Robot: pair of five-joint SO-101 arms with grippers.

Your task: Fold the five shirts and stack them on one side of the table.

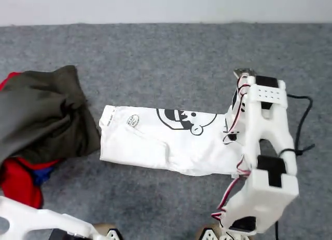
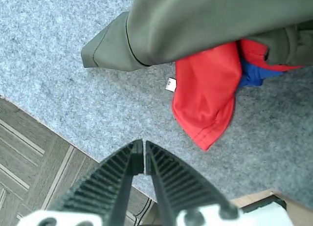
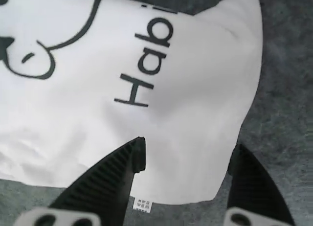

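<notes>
I log one white printed cotton shirt point(image 1: 155, 141) part-folded on the grey counter point(image 1: 171, 53) under my spread right hand point(image 3: 190, 147), a heap of olive, red and blue shirts point(image 1: 41, 115) near my pressed-together left hand point(image 2: 144, 145), and judge no stack begun.

- Here's the white shirt point(image 1: 171, 141): plain white, with a black line-drawn cartoon face and black lettering.
- The green shirt point(image 1: 41, 112): dark olive all over, no pattern.
- The red shirt point(image 2: 205, 94): bright, solid red.
- A blue shirt point(image 2: 252, 77): deep blue, just a strip.
- The worktop point(image 1: 155, 58): flecked grey.
- The right arm point(image 1: 264, 125): white shell, black blocks, red and black wires.
- The floor point(image 2: 29, 152): grey-brown planks.
</notes>
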